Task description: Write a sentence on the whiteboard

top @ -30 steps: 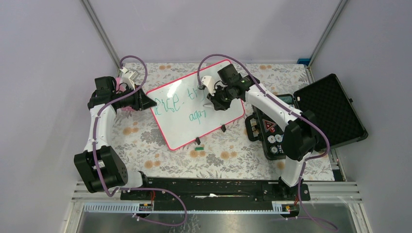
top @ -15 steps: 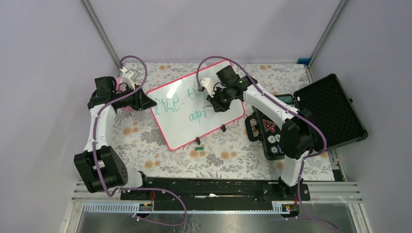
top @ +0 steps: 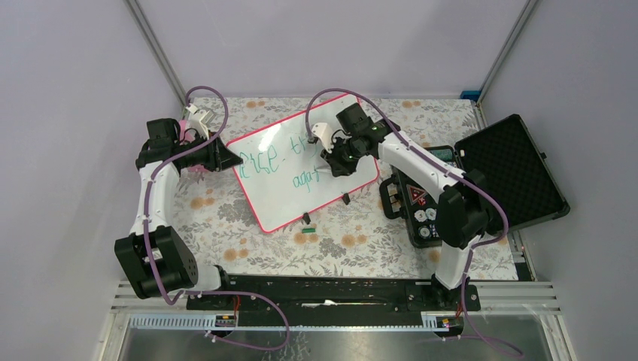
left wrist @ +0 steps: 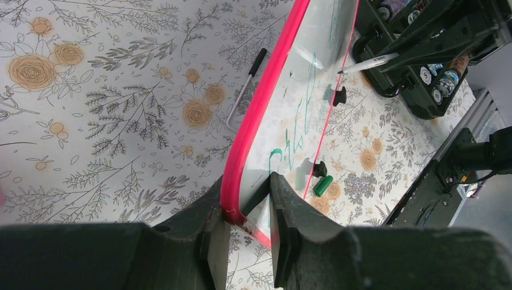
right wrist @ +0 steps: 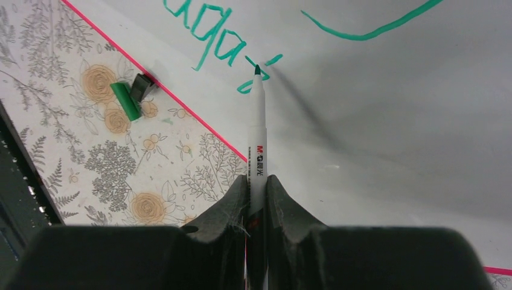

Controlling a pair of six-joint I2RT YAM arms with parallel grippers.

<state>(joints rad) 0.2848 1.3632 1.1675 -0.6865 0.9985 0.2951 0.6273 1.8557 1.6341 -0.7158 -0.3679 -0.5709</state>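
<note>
The whiteboard [top: 282, 192], white with a pink-red frame, stands tilted on the floral table. Green-teal words [top: 265, 161] run across it, with a second line [top: 305, 180] below. My left gripper [top: 223, 156] is shut on the board's left edge; in the left wrist view its fingers [left wrist: 284, 211] clamp the pink frame [left wrist: 241, 163]. My right gripper [top: 336, 160] is shut on a white marker [right wrist: 258, 139], whose green tip touches the board by the second line's last strokes [right wrist: 256, 81].
A green marker cap [top: 307, 227] lies on the table below the board, beside a black foot clip [top: 305, 218]. An open black foam-lined case [top: 511, 169] with small items sits at the right. A thin black-tipped rod [left wrist: 244, 90] lies behind the board.
My right gripper has shifted slightly along the second line with the marker, adding strokes. The left arm and the board have not moved.
</note>
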